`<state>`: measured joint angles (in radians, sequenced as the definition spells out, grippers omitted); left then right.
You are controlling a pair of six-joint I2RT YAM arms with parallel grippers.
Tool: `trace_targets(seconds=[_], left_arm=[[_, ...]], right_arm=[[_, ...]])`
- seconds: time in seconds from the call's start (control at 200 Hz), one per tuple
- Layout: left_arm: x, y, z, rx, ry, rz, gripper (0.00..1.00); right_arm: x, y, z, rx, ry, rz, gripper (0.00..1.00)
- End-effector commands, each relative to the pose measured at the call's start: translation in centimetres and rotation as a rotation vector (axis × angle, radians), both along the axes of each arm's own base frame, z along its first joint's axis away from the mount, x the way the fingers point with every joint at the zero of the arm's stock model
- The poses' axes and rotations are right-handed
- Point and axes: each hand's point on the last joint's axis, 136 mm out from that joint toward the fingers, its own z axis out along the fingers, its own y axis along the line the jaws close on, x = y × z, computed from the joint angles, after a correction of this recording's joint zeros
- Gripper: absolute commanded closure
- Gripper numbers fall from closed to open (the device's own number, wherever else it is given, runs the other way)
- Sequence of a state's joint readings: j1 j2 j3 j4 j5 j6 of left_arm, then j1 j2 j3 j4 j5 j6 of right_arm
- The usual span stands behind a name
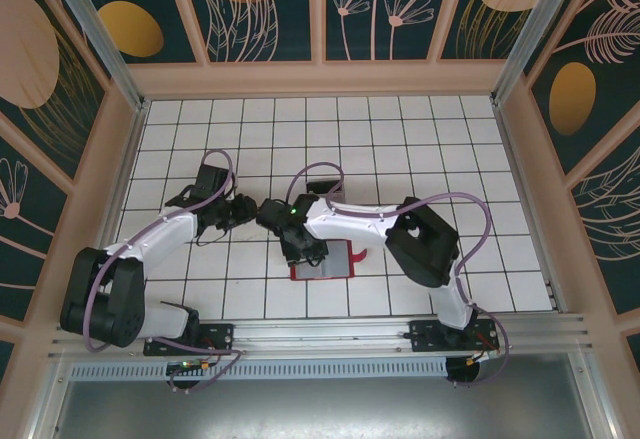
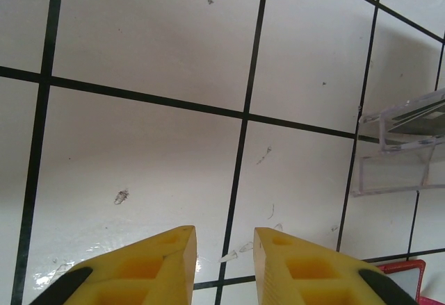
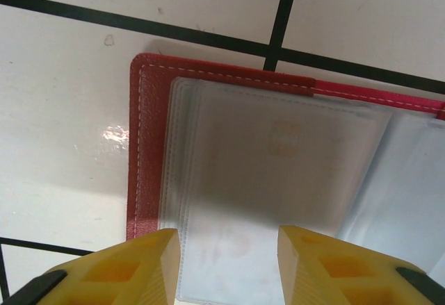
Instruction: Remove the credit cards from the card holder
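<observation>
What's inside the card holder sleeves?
The card holder lies open. Through the top clear sleeve a pale card with a faint chip outline shows. Sleeves stacked beneath are covered, so further cards cannot be seen.

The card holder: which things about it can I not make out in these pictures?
Top view: the right gripper covers the card holder's left part.
Right wrist view: cloudy sleeves blur the cards; their number is unclear.
Left wrist view: the frame edge cuts it to a red corner.
</observation>
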<state>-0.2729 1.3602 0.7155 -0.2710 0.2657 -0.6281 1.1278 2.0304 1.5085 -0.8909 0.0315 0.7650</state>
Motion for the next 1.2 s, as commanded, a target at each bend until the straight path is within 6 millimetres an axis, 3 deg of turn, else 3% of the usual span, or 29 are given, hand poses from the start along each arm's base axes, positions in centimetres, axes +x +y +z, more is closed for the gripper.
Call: trace_targets(seconds=[0.0,0.325,0.53,0.781,1.196], left_arm=[[0.1,-0.1,0.6,-0.019,-0.024,-0.007,0.7],[0.2,-0.1,0.8,-0.023,-0.026,-0.004,0.7],[0.1,-0.2,0.9,-0.03,-0.027,-0.005,0.7],[-0.1,-1.4,1.0,-0.096,-0.019,-0.04,0.7],[-2.2,-4.1,0.9,-0.175,0.026,-0.138,0.71]], right_arm=[[-0.5,-0.6,-0.9,-0.048,0.016,0.002,0.57],[-1.0,-1.7,-2.6,-0.09,0.033,-0.002,0.54],[-1.2,-2.2,-2.9,-0.1,0.034,-0.003,0.6],[-0.9,-2.2,-2.2,-0.1,0.016,0.006,0.74],[0.1,-2.0,0.3,-0.075,-0.031,0.015,0.87]])
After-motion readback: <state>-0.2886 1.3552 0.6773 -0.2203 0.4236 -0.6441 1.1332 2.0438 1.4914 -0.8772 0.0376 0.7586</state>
